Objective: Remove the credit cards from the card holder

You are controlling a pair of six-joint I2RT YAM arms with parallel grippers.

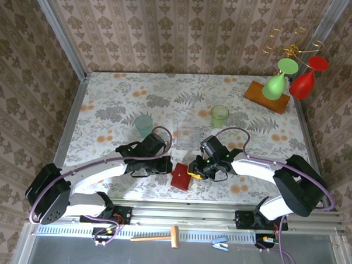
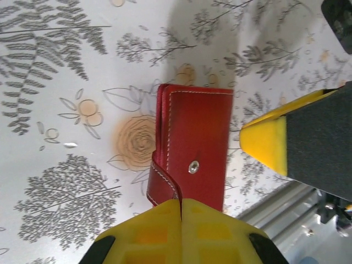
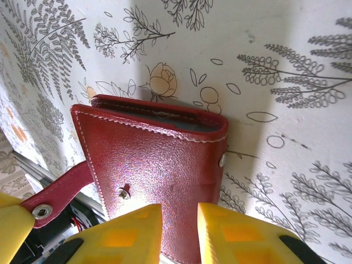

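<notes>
Left gripper point(image 2: 181, 204) of mine is pinched shut on the red tab point(image 3: 58, 192) at the left edge of the wallet point(image 2: 198, 132). That tab is soft and will bend, so I'd pull it gently. The wallet lies folded on the bench point(image 2: 66, 165), and I judge it light and liable to slide. At its right, my right gripper point(image 3: 180, 214) stands slightly apart with the wallet's edge just outside the gap, on the stiffer cover.

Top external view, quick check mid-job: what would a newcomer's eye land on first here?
The red card holder stands out at the near edge of the table, between the two arms. The left tool is shut on its closing tab, and the right tool is beside it, jaws slightly apart. Next come the bright green goblet and red goblet, upside down by a wooden block at the far right corner.
</notes>
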